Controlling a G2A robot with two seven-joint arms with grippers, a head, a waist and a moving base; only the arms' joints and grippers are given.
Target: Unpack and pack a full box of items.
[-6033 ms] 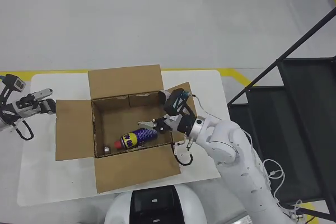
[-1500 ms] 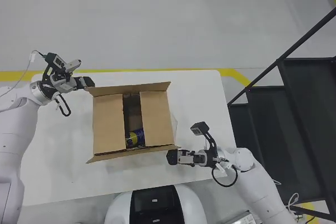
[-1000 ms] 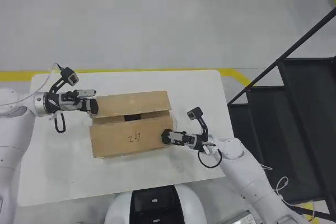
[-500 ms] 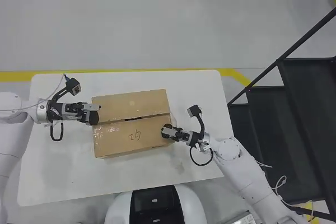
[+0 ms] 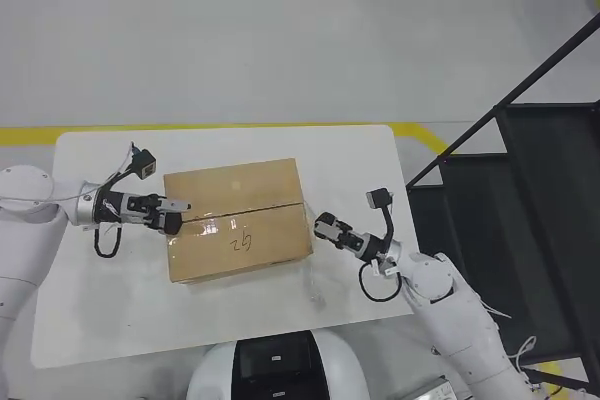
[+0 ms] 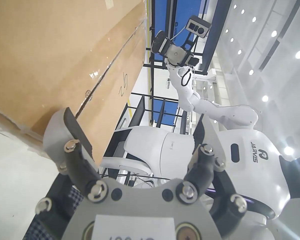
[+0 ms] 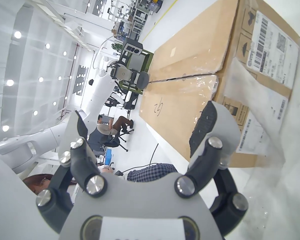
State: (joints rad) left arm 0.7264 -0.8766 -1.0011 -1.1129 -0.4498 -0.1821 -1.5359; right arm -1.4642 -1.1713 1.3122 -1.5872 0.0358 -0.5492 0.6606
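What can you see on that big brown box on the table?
It is a brown cardboard box lying flat on the white table. Its top flaps are shut and meet in a seam along the middle, with crinkly clear tape by it and a handwritten mark on one flap. One end carries white labels with barcodes. The left gripper, fingers open, is at one end, maybe touching; the right gripper, also open, sits just clear of the other end.

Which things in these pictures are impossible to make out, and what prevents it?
- What is inside the box: all views, its closed flaps hide it.
- Print on the label: right wrist view, too small.
- Whether the left gripper touches the box: top view, too small to tell.
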